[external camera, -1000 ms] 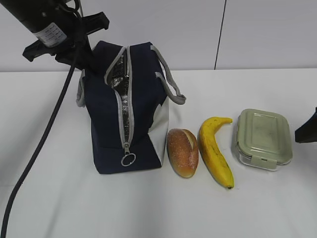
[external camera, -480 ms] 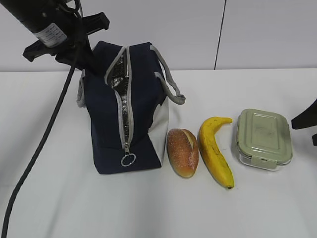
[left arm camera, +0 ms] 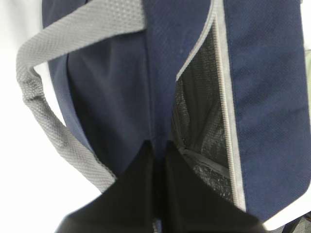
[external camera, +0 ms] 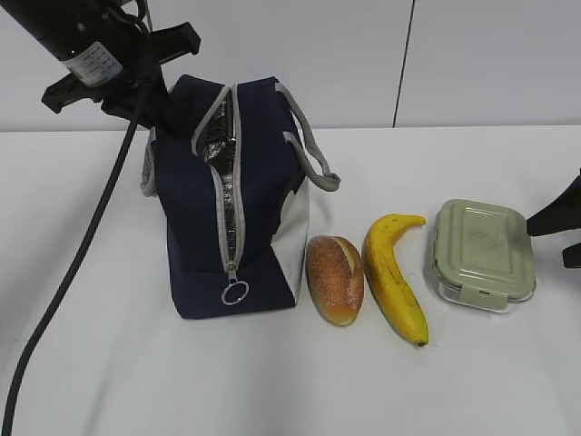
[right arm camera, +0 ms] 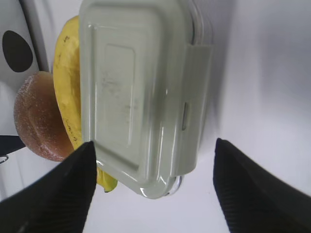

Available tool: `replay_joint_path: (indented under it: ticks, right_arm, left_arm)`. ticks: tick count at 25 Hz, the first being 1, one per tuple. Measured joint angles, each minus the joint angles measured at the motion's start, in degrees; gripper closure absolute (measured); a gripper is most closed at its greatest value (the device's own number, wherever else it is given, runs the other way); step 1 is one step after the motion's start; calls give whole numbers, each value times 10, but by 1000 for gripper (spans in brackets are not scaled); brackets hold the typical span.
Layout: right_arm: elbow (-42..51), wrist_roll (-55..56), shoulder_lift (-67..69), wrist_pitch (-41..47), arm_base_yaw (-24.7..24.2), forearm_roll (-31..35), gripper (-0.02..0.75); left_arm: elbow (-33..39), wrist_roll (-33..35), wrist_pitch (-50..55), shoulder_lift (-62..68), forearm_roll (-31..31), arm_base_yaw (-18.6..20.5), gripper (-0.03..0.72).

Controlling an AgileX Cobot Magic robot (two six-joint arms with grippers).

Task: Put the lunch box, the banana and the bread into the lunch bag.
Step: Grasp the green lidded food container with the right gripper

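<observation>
None of the three packed yet: bread (external camera: 335, 279), banana (external camera: 394, 273) and lunch box (external camera: 483, 253) lay in a row on the tabletop (external camera: 272, 381) right of the unzipped lunch bag (external camera: 231, 195). Left hand (left arm camera: 156, 160) pinched shut on the bag's top edge beside the opening. Right hand (right arm camera: 150, 189) spread wide, poised straddling the lunch box, not yet touching.

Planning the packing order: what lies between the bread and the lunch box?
The banana alone lies between the bread and the lunch box, as the exterior view shows.
</observation>
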Motion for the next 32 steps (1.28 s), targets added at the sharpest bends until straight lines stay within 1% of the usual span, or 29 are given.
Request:
replay_joint_path:
  ticks: [7,11,15,19,26,32]
  right_arm:
    - [0,-45,20,0,0,54,167]
    - [-1,-57,58,2,0,66,129]
    - [-4,-66,82,3,0,79,115]
    - [-13,-83,102,6,0,101,115]
    - [-28,-110,131,25,-1,123,119]
    - [-39,-117,158,53,-2,133,158]
  left_arm:
    - [0,0,0,0,0,0,687]
    - [0,0,0,0,1,0,687]
    - [0,0,0,0,2,0,687]
    - [0,0,0,0,5,0,687]
    - [0,0,0,0,7,0,687]
    - [0,0,0,0,9,0,687]
